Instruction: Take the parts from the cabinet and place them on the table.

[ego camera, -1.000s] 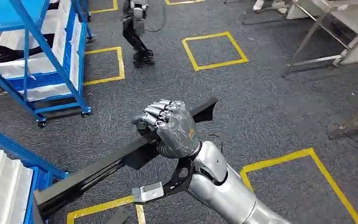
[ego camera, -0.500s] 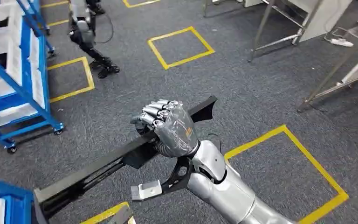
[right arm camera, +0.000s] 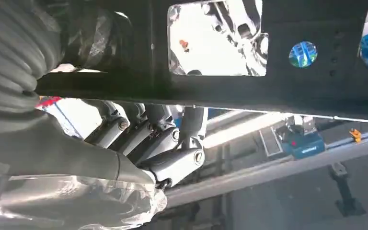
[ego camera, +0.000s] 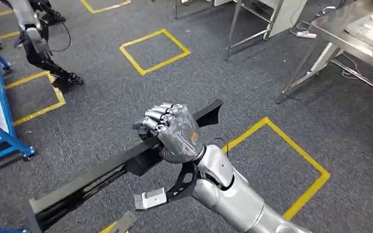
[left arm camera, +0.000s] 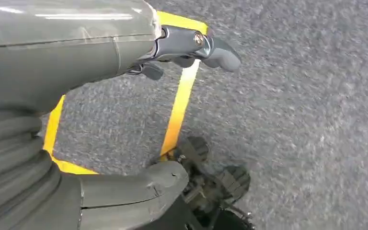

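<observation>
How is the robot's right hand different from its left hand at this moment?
The right hand is raised in front of the robot with its fingers wrapped around a long black bar; the left hand holds nothing. The right hand sits over the bar, while the left hand hangs low above the grey carpet and a yellow floor line. Both have grey covers.
</observation>
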`<state>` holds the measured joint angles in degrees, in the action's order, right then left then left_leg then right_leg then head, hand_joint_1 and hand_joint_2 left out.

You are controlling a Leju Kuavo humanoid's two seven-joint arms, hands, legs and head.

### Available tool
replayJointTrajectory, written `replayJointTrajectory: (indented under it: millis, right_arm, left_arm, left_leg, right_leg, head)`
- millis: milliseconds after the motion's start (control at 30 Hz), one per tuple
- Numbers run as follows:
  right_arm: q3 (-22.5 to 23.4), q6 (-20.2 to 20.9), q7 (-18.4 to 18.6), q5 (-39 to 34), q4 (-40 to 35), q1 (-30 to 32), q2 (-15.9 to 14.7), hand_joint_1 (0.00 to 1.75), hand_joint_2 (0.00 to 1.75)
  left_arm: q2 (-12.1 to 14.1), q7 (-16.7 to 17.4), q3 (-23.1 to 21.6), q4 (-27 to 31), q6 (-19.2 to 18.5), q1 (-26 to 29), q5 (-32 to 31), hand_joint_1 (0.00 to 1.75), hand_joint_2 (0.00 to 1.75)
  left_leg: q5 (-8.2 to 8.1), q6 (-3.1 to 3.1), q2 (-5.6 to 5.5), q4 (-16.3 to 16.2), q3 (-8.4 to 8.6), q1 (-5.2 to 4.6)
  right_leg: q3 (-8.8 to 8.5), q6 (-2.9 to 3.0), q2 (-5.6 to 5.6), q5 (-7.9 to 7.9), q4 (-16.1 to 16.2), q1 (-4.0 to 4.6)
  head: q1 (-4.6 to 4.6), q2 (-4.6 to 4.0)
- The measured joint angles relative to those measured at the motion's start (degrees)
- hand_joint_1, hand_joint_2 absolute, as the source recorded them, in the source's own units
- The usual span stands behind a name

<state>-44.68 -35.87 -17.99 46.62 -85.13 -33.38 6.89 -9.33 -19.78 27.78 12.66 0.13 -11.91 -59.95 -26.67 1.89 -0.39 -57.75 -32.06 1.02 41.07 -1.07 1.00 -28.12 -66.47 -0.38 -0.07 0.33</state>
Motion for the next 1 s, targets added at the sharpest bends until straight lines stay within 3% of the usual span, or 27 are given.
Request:
replayJointTrajectory:
  millis: [67, 100, 133, 200, 233, 267, 367, 400, 433, 467, 500, 567, 600, 633, 667, 700, 733, 767, 800, 900, 933, 967, 1000]
  right_arm:
    - [0.0, 0.0, 0.1, 0.0, -0.1, 0.1, -0.1, 1.75, 1.75]
    - [0.0, 0.0, 0.1, 0.0, -0.1, 0.1, -0.2, 1.75, 1.75]
    - [0.0, 0.0, 0.1, 0.0, -0.1, 0.1, -0.3, 1.75, 1.75]
    - [0.0, 0.0, 0.1, 0.0, -0.2, 0.1, -0.3, 1.75, 1.75]
    - [0.0, 0.0, 0.1, 0.0, -0.2, 0.1, -0.3, 1.75, 1.75]
    - [0.0, 0.0, 0.1, 0.0, -0.3, 0.0, -0.3, 1.75, 1.75]
    - [0.0, 0.0, 0.1, 0.1, -0.4, 0.0, -0.2, 1.75, 1.75]
    - [0.0, 0.0, 0.1, 0.1, -0.5, 0.0, -0.2, 1.75, 1.75]
    - [0.0, 0.0, 0.1, 0.1, -0.6, 0.0, -0.2, 1.75, 1.75]
    - [0.0, 0.0, 0.1, 0.1, -0.6, -0.2, -0.2, 1.75, 1.75]
    - [0.0, 0.0, 0.1, 0.1, -0.6, -0.3, 0.0, 1.75, 1.75]
    - [0.0, 0.0, 0.1, 0.1, -0.6, -0.2, 0.1, 1.75, 1.75]
    - [0.0, 0.0, 0.1, 0.1, -0.5, -0.1, 0.1, 1.75, 1.75]
    - [0.0, 0.0, 0.1, 0.1, -0.5, 0.0, 0.1, 1.75, 1.75]
    - [0.0, 0.0, 0.1, 0.1, -0.5, 0.0, 0.1, 1.75, 1.75]
    - [0.0, 0.0, 0.1, 0.1, -0.5, 0.0, 0.1, 1.75, 1.75]
    - [0.0, 0.0, 0.1, 0.1, -0.5, 0.0, 0.1, 1.75, 1.75]
    - [0.0, 0.0, 0.1, 0.1, -0.5, 0.0, 0.1, 1.75, 1.75]
    - [0.0, 0.0, 0.1, 0.2, -0.5, -0.1, 0.1, 1.75, 1.75]
    - [0.0, 0.0, 0.1, 0.3, -0.5, 0.0, 0.2, 1.75, 1.75]
    - [0.0, 0.0, 0.1, 0.3, -0.5, 0.1, 0.1, 1.75, 1.75]
    - [0.0, 0.0, 0.1, 0.3, -0.6, -0.1, 0.0, 1.75, 1.75]
    - [0.0, 0.0, 0.1, 0.3, -0.6, -0.2, 0.0, 1.75, 1.75]
  left_arm:
    - [0.0, 0.3, 0.0, 0.0, -0.6, 0.6, -0.1, 0.00, 1.75]
    - [0.0, 0.4, 0.0, 0.0, -0.7, 0.7, -0.2, 0.00, 1.75]
    - [0.0, 0.4, 0.0, 0.0, -1.0, 0.7, -0.3, 0.00, 1.75]
    - [0.0, 0.5, -0.1, 0.0, -1.3, 0.6, -0.5, 0.00, 1.75]
    - [0.0, 0.6, -0.1, 0.0, -1.4, 0.5, -0.7, 0.00, 1.75]
    - [0.0, 0.7, -0.2, 0.0, -1.4, 0.5, -0.7, 0.00, 1.75]
    - [0.0, 0.8, -0.2, 0.0, -1.5, 0.4, -0.8, 0.00, 1.75]
    - [0.0, 0.8, -0.3, 0.0, -1.7, 0.1, -0.9, 0.00, 1.75]
    - [0.1, 0.8, -0.4, 0.0, -1.9, -0.1, -0.9, 0.00, 1.75]
    - [0.1, 0.7, -0.4, 0.0, -2.0, -0.1, -0.9, 0.00, 1.75]
    - [0.1, 0.7, -0.5, 0.0, -2.1, -0.2, -0.9, 0.00, 1.75]
    - [0.2, 0.7, -0.5, 0.0, -2.4, 0.0, -0.9, 0.00, 1.75]
    - [0.2, 0.8, -0.5, 0.0, -2.5, 0.0, -0.9, 0.00, 1.75]
    - [0.2, 0.8, -0.5, 0.0, -2.6, 0.0, -0.9, 0.00, 1.75]
    - [0.2, 0.8, -0.5, 0.0, -2.7, 0.0, -0.9, 0.00, 1.75]
    - [0.2, 0.8, -0.5, 0.0, -2.7, -0.1, -0.9, 0.00, 1.75]
    - [0.2, 0.8, -0.5, 0.0, -2.8, -0.2, -0.9, 0.00, 1.75]
    - [0.3, 0.8, -0.5, 0.0, -2.8, -0.1, -0.9, 0.00, 1.75]
    - [0.3, 0.9, -0.6, 0.0, -2.8, -0.1, -0.9, 0.00, 1.75]
    - [0.3, 1.0, -0.6, 0.0, -2.8, -0.1, -1.0, 0.00, 1.75]
    - [-0.1, 1.0, -0.7, 0.0, -2.8, -0.1, -1.1, 0.00, 1.75]
    - [0.0, 1.0, -0.7, 0.0, -2.7, -0.3, -1.1, 0.00, 1.75]
    - [-0.1, 0.9, -0.7, 0.0, -2.6, -0.3, -1.1, 0.00, 1.75]
  left_leg:
    - [-0.05, 0.08, 1.89, -0.1, -0.14, -0.13]
    - [-0.06, 0.09, 2.76, -0.1, -0.22, -0.17]
    - [-0.08, 0.08, 3.51, -0.2, -0.26, -0.22]
    - [-0.34, -0.05, 4.97, -0.3, -0.10, -0.32]
    - [-0.53, -0.21, 5.47, -0.4, 0.08, -0.43]
    - [-0.76, -0.58, 6.08, -0.6, 0.03, -0.91]
    - [-0.88, -1.32, 8.03, -0.3, 0.32, -0.97]
    - [-0.99, -1.68, 8.83, -0.3, 0.63, -1.18]
    - [-1.84, -2.07, 7.01, -0.9, 0.40, -0.66]
    - [-3.29, -2.32, 4.07, -2.7, -0.27, -0.59]
    - [-5.71, -2.45, 2.31, -6.7, -1.96, -0.51]
    - [-9.55, -2.83, 0.95, -15.8, -6.24, -0.38]
    - [-9.80, -2.99, 0.89, -18.3, -7.57, -0.38]
    - [-8.60, -3.07, 0.89, -18.0, -7.65, -0.28]
    - [-6.22, -3.10, 0.79, -15.1, -6.51, -0.11]
    - [-3.46, -3.11, 0.54, -10.6, -4.53, 0.07]
    - [-0.99, -3.18, -0.39, -6.0, -2.50, 0.32]
    - [-0.99, -3.17, -4.04, -2.9, -1.10, 0.73]
    - [-1.32, -3.00, -4.58, -1.3, -0.55, 0.71]
    - [-1.01, -2.06, -2.92, -1.8, -0.86, 0.17]
    - [-0.56, -1.37, -2.12, -1.2, -0.81, 0.81]
    - [-0.38, -0.86, -1.43, -1.0, -0.75, 0.65]
    - [-0.36, -0.46, -0.69, -1.0, -0.78, 0.47]
  right_leg:
    - [3.89, -0.23, -0.65, -3.69, -8.8, -0.18]
    - [4.51, -0.34, -0.71, -3.66, -10.4, -0.32]
    - [3.66, -0.34, -0.80, -2.49, -9.1, -0.39]
    - [-1.70, 0.10, -1.86, 1.80, -0.1, -0.28]
    - [-4.65, 0.66, -4.10, 3.33, 4.8, 0.05]
    - [-5.66, 0.88, -6.48, 2.34, 7.0, 0.95]
    - [-5.02, 1.47, -4.22, 2.68, 7.0, 1.08]
    - [-5.08, 1.90, -3.43, 2.96, 7.5, 0.86]
    - [-5.51, 2.20, -2.88, 3.31, 8.0, 0.18]
    - [-5.50, 2.42, -2.19, 3.46, 8.1, 0.03]
    - [-5.38, 2.62, -1.57, 3.59, 8.1, 0.01]
    - [-5.20, 2.68, 0.02, 3.64, 8.0, 0.03]
    - [-5.10, 2.68, 0.81, 3.64, 7.8, 0.03]
    - [-5.06, 2.67, 1.67, 3.63, 7.7, -0.01]
    - [-5.06, 2.65, 2.56, 3.62, 7.5, -0.07]
    - [-5.06, 2.53, 3.40, 3.54, 7.3, -0.15]
    - [-5.04, 2.34, 4.10, 3.44, 6.9, -0.22]
    - [-4.70, 1.98, 4.81, 3.34, 6.6, -0.30]
    - [-4.09, 1.55, 5.62, 3.39, 6.0, -0.10]
    - [-3.46, 0.21, 7.43, 4.28, 6.8, -0.45]
    - [-3.25, 0.03, 6.64, 4.10, 6.4, -0.35]
    - [-2.74, -0.11, 2.56, 3.10, 5.2, 0.07]
    - [-1.37, -0.25, 0.55, 1.09, 2.2, 0.05]
  head:
    - [0.00, 0.00]
    - [0.00, 0.00]
    - [0.00, 0.00]
    - [0.00, 0.00]
    - [0.00, 0.00]
    - [0.00, 0.00]
    - [-0.05, 0.00]
    - [0.00, 0.00]
    - [-0.02, 0.00]
    - [-0.02, 0.00]
    - [-0.04, 0.00]
    - [-0.02, 0.00]
    - [-0.04, 0.00]
    - [-0.04, 0.00]
    - [-0.04, 0.00]
    - [-0.04, 0.00]
    - [-0.04, 0.00]
    - [-0.02, 0.00]
    - [-0.02, 0.00]
    - [-0.04, 0.00]
    - [-0.07, 0.00]
    - [0.13, 0.00]
    - [0.09, 0.00]
